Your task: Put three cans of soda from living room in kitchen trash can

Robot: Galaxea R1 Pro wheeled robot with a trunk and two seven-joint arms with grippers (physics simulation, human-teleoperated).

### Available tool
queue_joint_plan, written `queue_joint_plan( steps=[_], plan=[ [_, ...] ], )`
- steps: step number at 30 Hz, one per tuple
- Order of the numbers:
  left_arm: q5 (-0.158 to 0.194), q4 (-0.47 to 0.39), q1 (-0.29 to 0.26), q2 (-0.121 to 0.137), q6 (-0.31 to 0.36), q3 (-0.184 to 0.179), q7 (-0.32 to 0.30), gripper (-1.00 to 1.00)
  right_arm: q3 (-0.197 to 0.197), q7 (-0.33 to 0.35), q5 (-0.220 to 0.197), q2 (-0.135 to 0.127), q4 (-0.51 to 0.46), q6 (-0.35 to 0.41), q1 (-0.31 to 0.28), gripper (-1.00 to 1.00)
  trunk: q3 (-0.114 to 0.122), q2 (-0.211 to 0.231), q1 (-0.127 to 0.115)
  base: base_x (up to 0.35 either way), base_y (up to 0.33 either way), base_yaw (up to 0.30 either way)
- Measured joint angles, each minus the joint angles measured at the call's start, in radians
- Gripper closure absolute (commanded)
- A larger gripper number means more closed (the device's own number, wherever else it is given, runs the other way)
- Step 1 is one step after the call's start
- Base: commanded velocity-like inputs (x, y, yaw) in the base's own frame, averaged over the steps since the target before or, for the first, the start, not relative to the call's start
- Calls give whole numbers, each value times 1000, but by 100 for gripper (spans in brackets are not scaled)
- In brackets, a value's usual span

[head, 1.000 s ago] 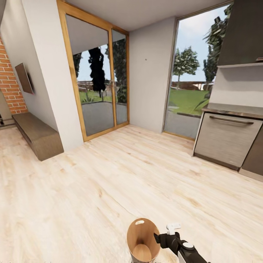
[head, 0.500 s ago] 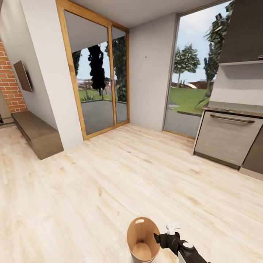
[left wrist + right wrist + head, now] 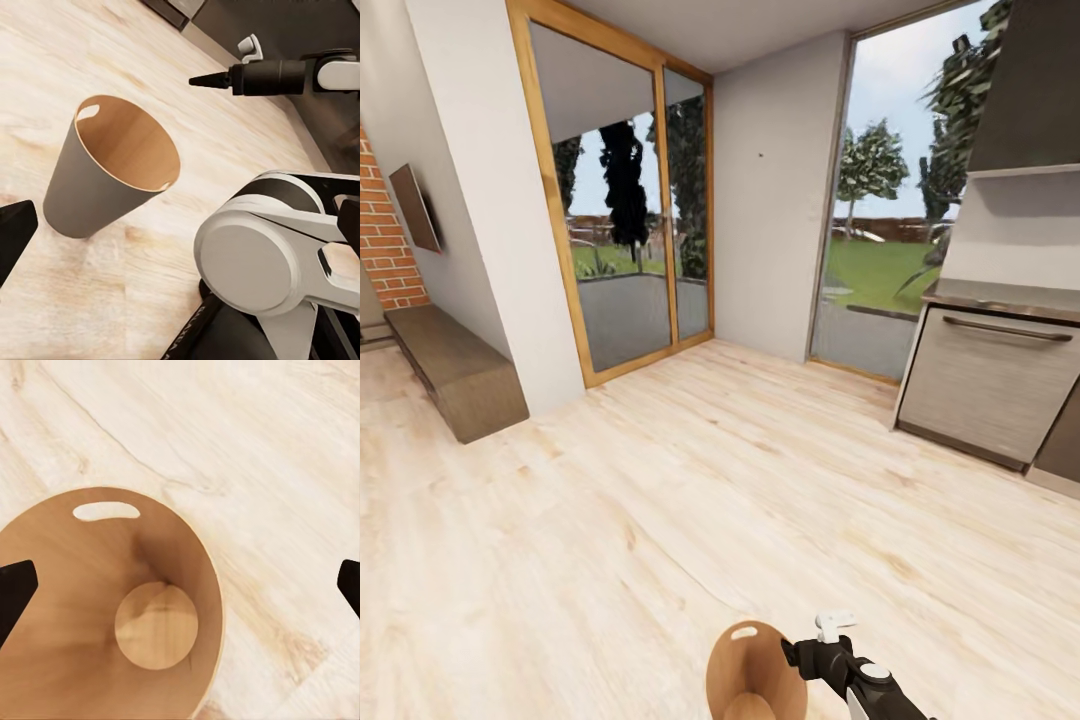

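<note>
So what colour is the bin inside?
Glossy light brown, wood-like; the bin shows it best in the right wrist view.

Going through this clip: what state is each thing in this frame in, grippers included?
trash can: upright, empty, no cans inside
right gripper: open, holding nothing, by the trash can's rim
left gripper: open, holding nothing
sliding glass doors: shut
dishwasher: door shut
wall TV: screen dark
</note>
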Motion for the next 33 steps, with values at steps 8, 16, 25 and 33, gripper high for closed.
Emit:
queue_joint_plan(
  steps=[8,16,25,33],
  plan=[
    [1,0,0,0,0,1,0,-100,0,0,0,0,0,0,0,-100,0,0,0,16,0,0],
    [1,0,0,0,0,1,0,-100,0,0,0,0,0,0,0,-100,0,0,0,1,0,0],
    [1,0,0,0,0,2,0,-100,0,0,0,0,0,0,0,-100,-17,-35,19,0,0,0],
    [1,-1,0,0,0,2,0,-100,1,0,0,0,1,0,0,-100,-53,-91,50,0,0,0]
  ],
)
